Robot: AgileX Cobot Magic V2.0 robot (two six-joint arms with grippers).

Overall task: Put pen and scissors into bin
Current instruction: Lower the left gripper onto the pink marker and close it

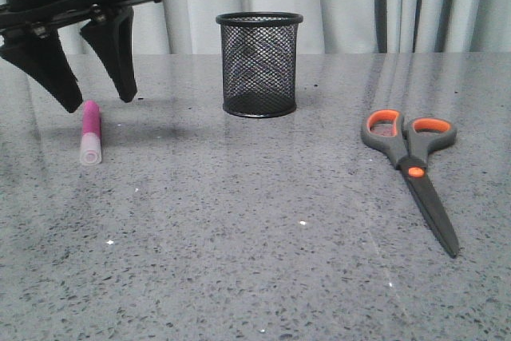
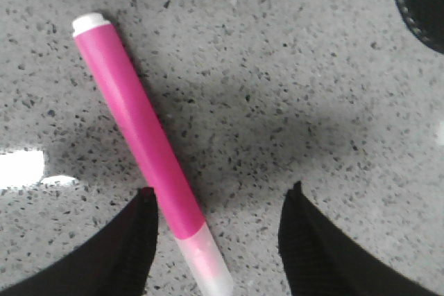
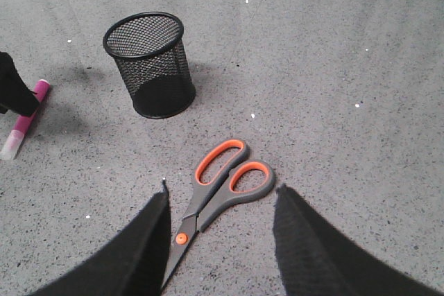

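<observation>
Pink pen (image 1: 91, 133) and scissors (image 1: 411, 168) lie on the table, outside the bin (image 1: 259, 64). Both remain. Left gripper (image 1: 100, 101) hangs spread above the pen; right gripper (image 3: 220, 202) also spread.

**Arm and gripper status**

I read the left gripper (image 1: 100, 104) at front-left, fingers spread wide and pointing down, tips just above the surface; left wrist view confirms both fingertips (image 2: 142, 202) parted; the right gripper (image 3: 220, 202) shows only on its own wrist camera, jaws likewise apart, raised and tilted downward.
</observation>
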